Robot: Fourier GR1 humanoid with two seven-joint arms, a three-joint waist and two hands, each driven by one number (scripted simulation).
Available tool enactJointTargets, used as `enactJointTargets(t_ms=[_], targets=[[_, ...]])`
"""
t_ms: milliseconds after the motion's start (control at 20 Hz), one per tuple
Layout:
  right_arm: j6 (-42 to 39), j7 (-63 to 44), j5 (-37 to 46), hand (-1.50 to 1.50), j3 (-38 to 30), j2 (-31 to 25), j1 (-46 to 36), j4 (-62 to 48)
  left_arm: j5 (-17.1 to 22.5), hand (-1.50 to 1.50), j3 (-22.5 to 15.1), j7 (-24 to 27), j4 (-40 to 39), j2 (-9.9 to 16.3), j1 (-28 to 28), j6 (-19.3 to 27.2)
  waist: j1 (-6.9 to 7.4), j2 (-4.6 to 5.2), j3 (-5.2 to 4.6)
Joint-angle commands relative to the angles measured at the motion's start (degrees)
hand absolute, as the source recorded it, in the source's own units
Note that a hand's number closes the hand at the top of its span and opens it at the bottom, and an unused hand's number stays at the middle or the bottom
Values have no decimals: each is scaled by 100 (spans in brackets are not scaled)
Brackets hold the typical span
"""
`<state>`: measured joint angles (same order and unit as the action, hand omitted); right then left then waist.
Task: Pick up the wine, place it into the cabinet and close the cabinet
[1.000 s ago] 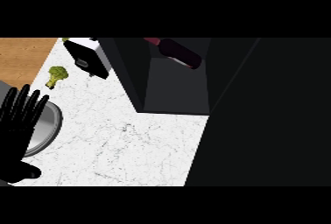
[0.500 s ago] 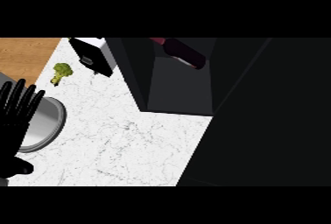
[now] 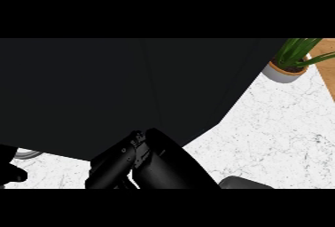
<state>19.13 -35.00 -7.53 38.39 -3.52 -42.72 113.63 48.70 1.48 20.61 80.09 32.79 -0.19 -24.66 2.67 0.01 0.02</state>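
matt black cabinet [image 3: 131,88] over a glossy white marble counter [image 3: 274,133] edged with wood.

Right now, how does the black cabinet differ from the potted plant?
The cabinet is black and fills most of the view; the potted plant is small, at the upper right. The cabinet has flat, straight sides; the potted plant has green leaves in a round pale pot. Both meet the marble counter.

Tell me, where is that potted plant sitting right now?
The potted plant stands at the head view's upper right, on the white marble counter, just right of the big black cabinet.
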Motion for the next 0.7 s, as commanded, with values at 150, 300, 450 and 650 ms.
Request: enactJointTargets(t_ms=[150,300,450,650], targets=[[452,126,-681,150,-527,343,-1438,-1531,242,-150,501,-215,-473,248,-136,-229,-172,7,-9],[-27,694,-1053,150,-1025,348,-1452,-2175,-59,-150,346,-197,-287,8,-166,73,-191,15,-5],[-231,892,-1406,150,-1293,350,-1577,-2743,108,-150,530,-196,-360,171,110,-285,-163,19,-6],[-115,1088,-1579,150,-1512,351,-1533,-3117,-168,-150,533,105,-569,-25,151,-433,-208,15,-8]])
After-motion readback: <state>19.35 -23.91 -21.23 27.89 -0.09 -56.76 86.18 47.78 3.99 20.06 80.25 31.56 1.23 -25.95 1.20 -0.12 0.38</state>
